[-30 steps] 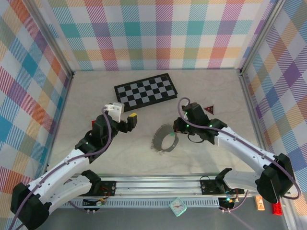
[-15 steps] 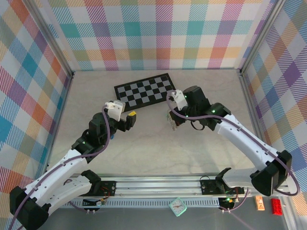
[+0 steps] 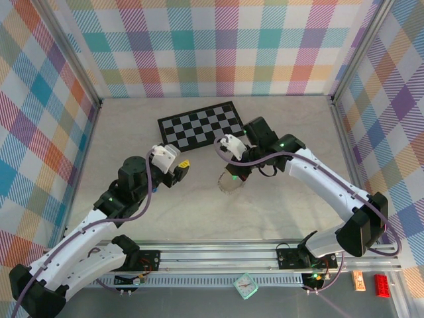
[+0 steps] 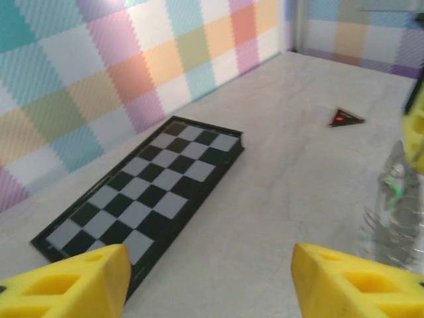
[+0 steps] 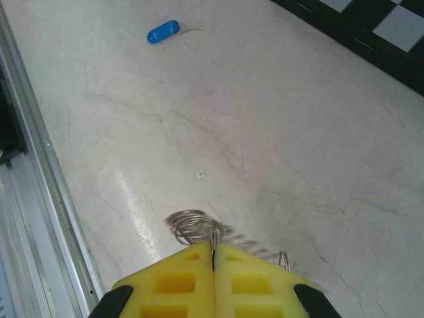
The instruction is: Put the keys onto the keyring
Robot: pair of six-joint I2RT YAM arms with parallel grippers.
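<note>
My right gripper [image 3: 232, 171] is shut on the keyring [image 3: 230, 181], pinching its thin wire loop, and holds it off the table in front of the chessboard. The silver coils hang just past the closed yellow fingertips [image 5: 213, 248]. In the left wrist view the keyring [image 4: 396, 209] dangles at the right edge with a green glint in it. The blue key [image 5: 162, 31] lies loose on the table, far from the right gripper. My left gripper [image 3: 181, 167] is open and empty [image 4: 209, 285], a short way left of the keyring.
The black-and-white chessboard [image 3: 202, 124] lies flat at the back [image 4: 142, 195]. A dark red triangle [image 4: 346, 118] sits on the table beyond the keyring. The metal front rail [image 5: 40, 199] borders the table. Checked walls enclose the other sides.
The right gripper picked the keyring up off the table and carried it left and back, towards the left gripper. The left arm shifted slightly, its gripper staying open.
</note>
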